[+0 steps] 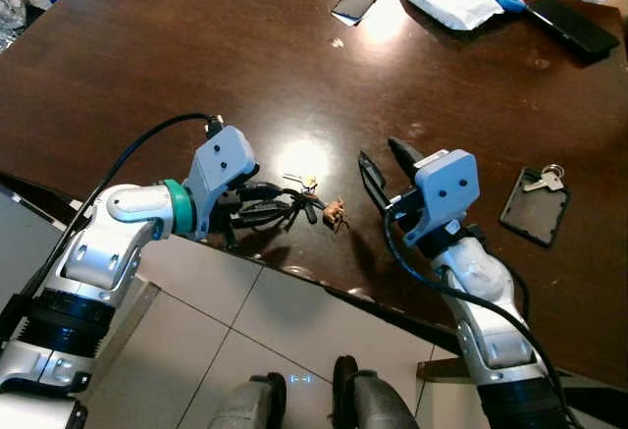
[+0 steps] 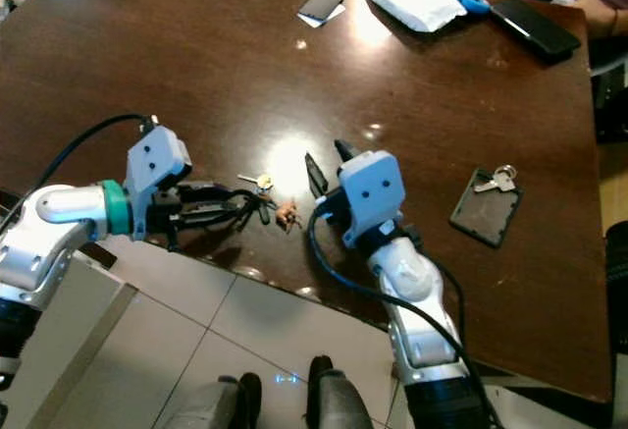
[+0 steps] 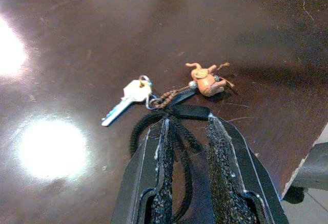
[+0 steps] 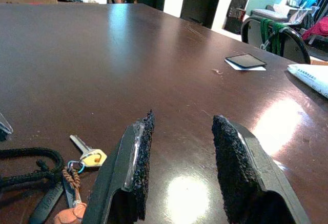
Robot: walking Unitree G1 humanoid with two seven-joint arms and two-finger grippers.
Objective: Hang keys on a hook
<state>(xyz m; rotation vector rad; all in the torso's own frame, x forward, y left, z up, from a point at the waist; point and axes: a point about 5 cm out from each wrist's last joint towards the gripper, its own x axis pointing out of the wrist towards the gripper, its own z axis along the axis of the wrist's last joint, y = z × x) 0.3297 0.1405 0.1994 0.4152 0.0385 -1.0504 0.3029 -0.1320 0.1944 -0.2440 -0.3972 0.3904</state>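
Dark glossy wood desk holds my keys near its edge; my left fingers pinch their black cord, right fingers spread beside them.

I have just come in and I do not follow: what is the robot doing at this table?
The robot stands at a dark table. Its left gripper is low at the near edge, fingers closed on the black cord of a key bunch; the key and an orange charm lie on the table just beyond. The right gripper is open beside them, holding nothing. A second key on a dark card lies further right.
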